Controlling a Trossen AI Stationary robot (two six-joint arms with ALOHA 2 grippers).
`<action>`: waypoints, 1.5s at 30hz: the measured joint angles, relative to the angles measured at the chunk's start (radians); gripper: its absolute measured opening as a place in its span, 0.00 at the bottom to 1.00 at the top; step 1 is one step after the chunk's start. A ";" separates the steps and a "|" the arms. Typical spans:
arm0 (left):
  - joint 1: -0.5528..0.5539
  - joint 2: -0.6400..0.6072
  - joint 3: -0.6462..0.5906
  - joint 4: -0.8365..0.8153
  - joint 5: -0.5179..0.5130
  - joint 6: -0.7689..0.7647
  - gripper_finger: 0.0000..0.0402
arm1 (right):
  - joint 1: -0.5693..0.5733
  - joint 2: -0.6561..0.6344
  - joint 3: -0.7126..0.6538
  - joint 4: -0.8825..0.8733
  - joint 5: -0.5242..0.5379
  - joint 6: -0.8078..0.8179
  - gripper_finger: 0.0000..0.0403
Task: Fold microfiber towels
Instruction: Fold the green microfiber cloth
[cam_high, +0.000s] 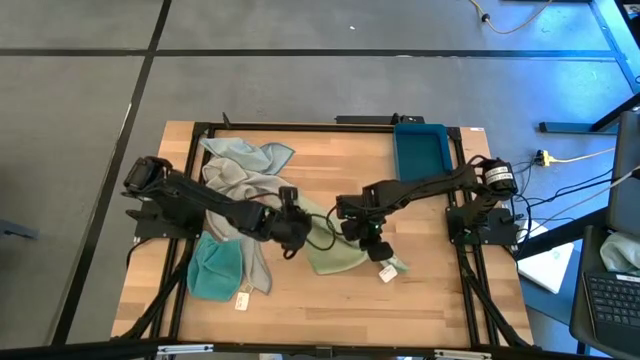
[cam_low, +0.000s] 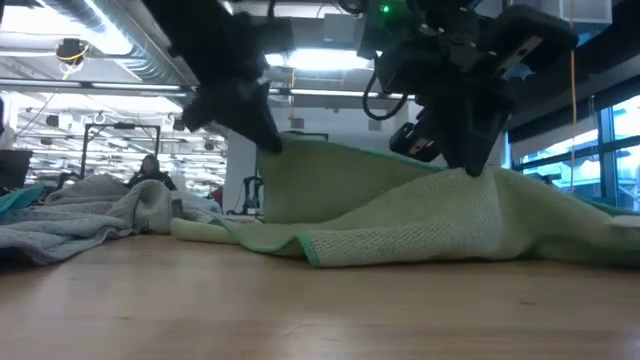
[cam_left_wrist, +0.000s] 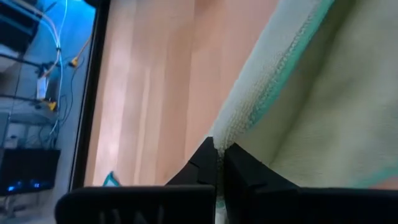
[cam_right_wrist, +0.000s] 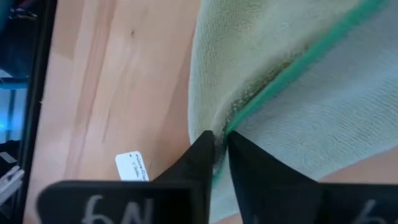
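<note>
— Teal towel (cam_high: 213, 272) and the grey heap (cam_high: 240, 175) on your worktop's (cam_high: 300, 300) left lie unfolded; nothing is finished.

— And the green towel (cam_high: 335, 255)?

— Mid-worktop, first fold barely begun. Your left claw (cam_high: 293, 229) is clamped on its hem; your right claw (cam_high: 368, 238) pinches the same hem further along, near the white tag (cam_high: 388, 273).
</note>
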 joint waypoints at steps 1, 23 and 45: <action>0.010 0.007 0.000 0.001 0.000 0.007 0.00 | 0.001 0.000 0.000 0.002 0.008 0.000 0.20; 0.305 0.034 0.001 0.382 0.009 0.281 0.00 | -0.016 -0.168 0.108 -0.292 0.374 0.214 0.57; 0.478 0.164 0.000 0.534 0.029 0.254 0.29 | 0.155 -0.273 -0.122 0.018 0.374 0.294 0.58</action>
